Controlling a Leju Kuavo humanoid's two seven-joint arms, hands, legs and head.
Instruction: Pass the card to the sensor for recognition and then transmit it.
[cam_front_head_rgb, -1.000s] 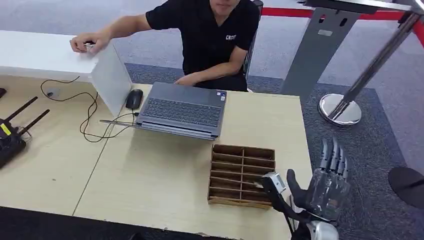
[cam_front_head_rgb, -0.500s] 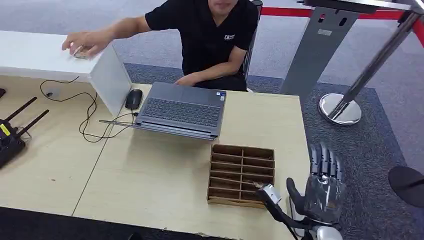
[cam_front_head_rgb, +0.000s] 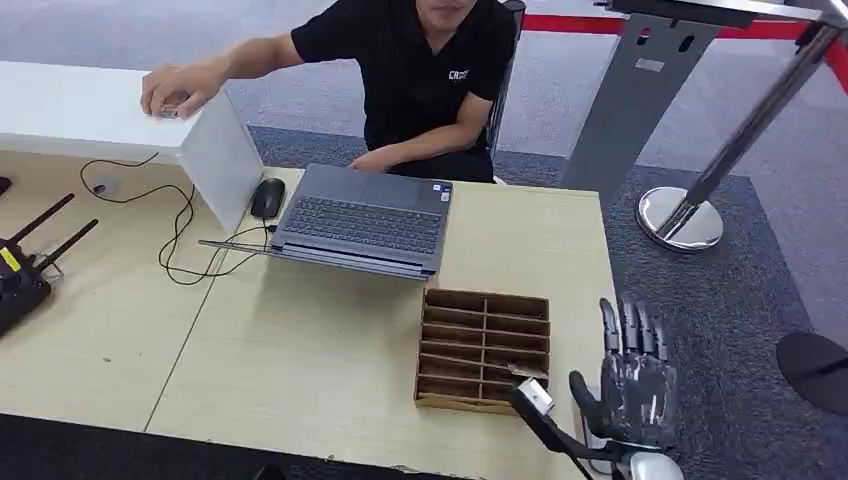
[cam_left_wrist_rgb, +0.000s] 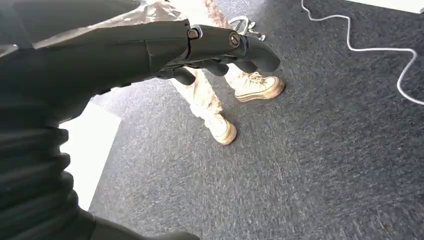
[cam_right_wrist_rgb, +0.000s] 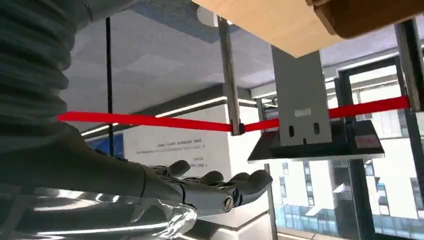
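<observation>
Router (cam_front_head_rgb: 22, 282): 9 o'clock of the table (cam_front_head_rgb: 300, 370), antennas pointing to 1 o'clock.
Person's hand (cam_front_head_rgb: 178, 88): 11 o'clock, on the white bench. It has shuffled out and back over a small object in the last second; object too small to identify.
Mouse (cam_front_head_rgb: 268, 197), laptop (cam_front_head_rgb: 365, 222): 12 o'clock, unmoved.
Slotted box (cam_front_head_rgb: 484, 350): 4 o'clock, at the near edge, unmoved.
Card (cam_front_head_rgb: 517, 369): probably the pale sliver in the box's 5 o'clock slot, but too small to be sure. Not in either robot hand.
Right hand (cam_front_head_rgb: 632, 385): fingers straight and spread wide, holding nothing. Just off the table's 4 o'clock corner, beside the box. Over the last second it has sunk toward 6 o'clock and drifted slightly toward 9.
Left hand (cam_left_wrist_rgb: 200, 47): hanging over carpet, fingers loosely bent, nothing in it.
Reading: the drop looks like an approach to the box. Pick-up not begun; sensor pass and hand-over both outstanding.
</observation>
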